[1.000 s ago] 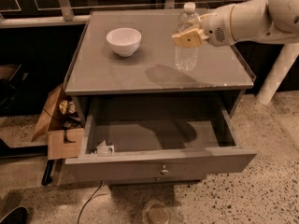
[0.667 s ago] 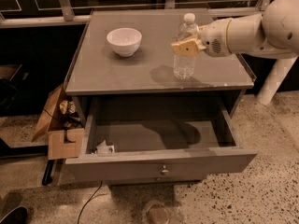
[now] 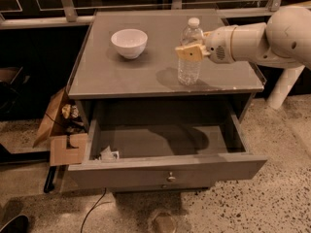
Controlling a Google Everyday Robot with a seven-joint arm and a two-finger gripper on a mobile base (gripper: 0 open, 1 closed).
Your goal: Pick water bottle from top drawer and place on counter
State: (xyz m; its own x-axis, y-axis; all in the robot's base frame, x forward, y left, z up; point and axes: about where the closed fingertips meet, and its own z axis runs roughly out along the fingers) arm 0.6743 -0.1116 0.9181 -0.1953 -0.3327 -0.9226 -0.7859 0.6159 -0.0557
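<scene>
The water bottle (image 3: 188, 73) is clear with a white cap and stands upright on the counter (image 3: 141, 74), near its front right. My gripper (image 3: 191, 52) reaches in from the right, and its tan fingers (image 3: 186, 53) are closed around the bottle's middle. The top drawer (image 3: 146, 171) is pulled wide open below the counter's front edge. It holds only a small crumpled white scrap (image 3: 109, 154) in its front left corner.
A white bowl (image 3: 129, 42) sits on the counter's back left. An open cardboard box (image 3: 59, 132) lies on the floor left of the cabinet. A white post (image 3: 282, 89) stands at the right. A railing and dark glass run behind the cabinet.
The gripper has carried the bottle down and a little to the left. The bottle's base now rests on the counter instead of hanging above it.
</scene>
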